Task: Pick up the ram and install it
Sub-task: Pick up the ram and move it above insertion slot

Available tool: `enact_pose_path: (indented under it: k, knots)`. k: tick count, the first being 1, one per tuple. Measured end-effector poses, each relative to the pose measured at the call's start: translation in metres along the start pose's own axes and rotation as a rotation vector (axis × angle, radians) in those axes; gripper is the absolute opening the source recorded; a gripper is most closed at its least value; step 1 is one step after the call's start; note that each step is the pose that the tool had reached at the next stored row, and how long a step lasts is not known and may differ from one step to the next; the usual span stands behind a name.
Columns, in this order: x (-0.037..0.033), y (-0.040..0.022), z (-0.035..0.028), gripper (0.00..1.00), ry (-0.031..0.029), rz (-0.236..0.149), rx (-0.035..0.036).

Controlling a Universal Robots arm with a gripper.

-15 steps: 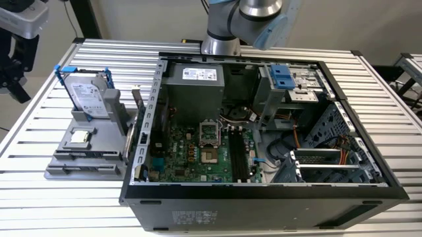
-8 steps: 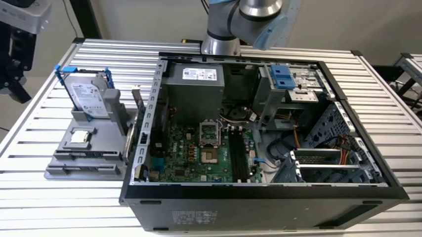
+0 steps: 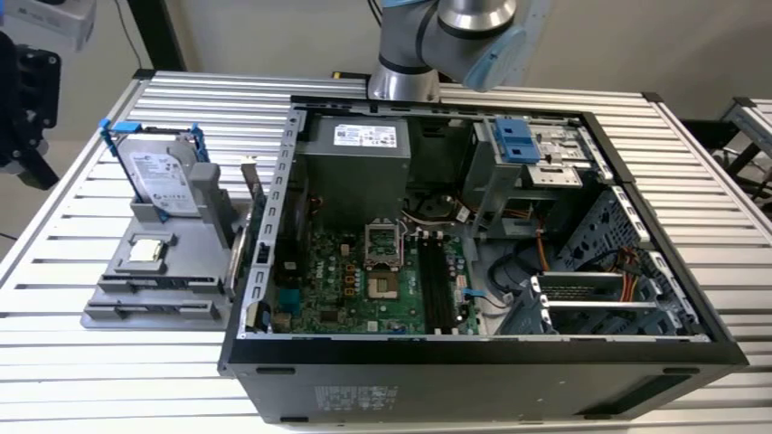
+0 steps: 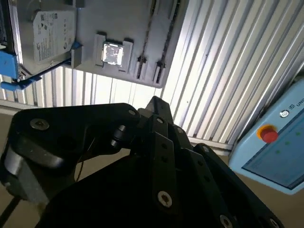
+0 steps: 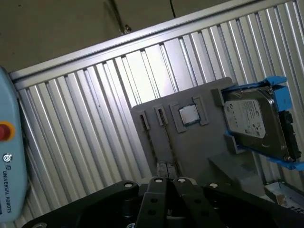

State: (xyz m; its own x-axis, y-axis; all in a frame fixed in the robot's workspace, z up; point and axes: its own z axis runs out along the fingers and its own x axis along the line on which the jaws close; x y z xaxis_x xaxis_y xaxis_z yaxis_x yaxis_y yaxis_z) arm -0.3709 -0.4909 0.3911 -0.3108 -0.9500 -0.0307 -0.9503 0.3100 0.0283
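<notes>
Since the ram (image 3: 249,194) stands on edge in the slots on the tray (image 3: 121,303), at its front in the exterior view, pickup looks unstarted; in the second wrist view the gripper (image 4: 154,100) hangs clenched, empty, above the tray; the first wrist view agrees, so grasping needs jaws parted along the ram's edge

**Ribbed metal, matt plastic**

The table (image 3: 193,99) is bare ribbed metal with a satin sheen, and it glares white in both wrist views. The holder (image 3: 157,289) looks like matt grey plastic. The hard drive (image 3: 163,176) has a smooth silvery metal shell set in a blue plastic frame (image 5: 280,88). The processor chip (image 3: 147,250) has a bright metal lid. The computer case (image 3: 483,357) is matt black outside and dull grey sheet metal inside. The gripper (image 4: 156,102) is matt black.
</notes>
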Motion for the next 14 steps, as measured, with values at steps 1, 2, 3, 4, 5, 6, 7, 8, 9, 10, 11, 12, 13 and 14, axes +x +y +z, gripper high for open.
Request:
enact_pose_path:
  k: [1,2,3,4,5,6,7,8,9,10,11,12,13,14]
  knots:
    - [0.0000,0.0000,0.0000,0.00,0.0002,-0.017,0.0005]
    - [0.0000,0.0001,0.0000,0.00,0.0005,-0.033,0.0004]
    - [0.0000,0.0001,0.0001,0.00,0.0010,-0.048,0.0001]
    - [0.0000,0.0001,0.0003,0.00,0.0013,-0.064,-0.0004]
    - [0.0000,0.0001,0.0004,0.00,0.0014,-0.077,-0.0008]
    - [0.0000,0.0001,0.0005,0.00,0.0016,-0.086,-0.0010]
    - [0.0000,0.0001,0.0005,0.00,0.0016,-0.089,-0.0012]
    - [0.0000,0.0001,0.0004,0.00,0.0017,-0.089,-0.0012]
    - [0.0000,0.0000,0.0004,0.00,0.0018,-0.090,-0.0013]
    - [0.0000,-0.0001,0.0004,0.00,0.0019,-0.091,-0.0013]
    - [0.0000,-0.0001,0.0004,0.00,0.0019,-0.091,-0.0013]
    - [0.0000,-0.0001,0.0004,0.00,0.0019,-0.092,-0.0013]
    - [0.0000,-0.0001,0.0004,0.00,0.0019,-0.092,-0.0013]
    - [0.0000,0.0000,0.0004,0.00,0.0019,-0.093,-0.0013]
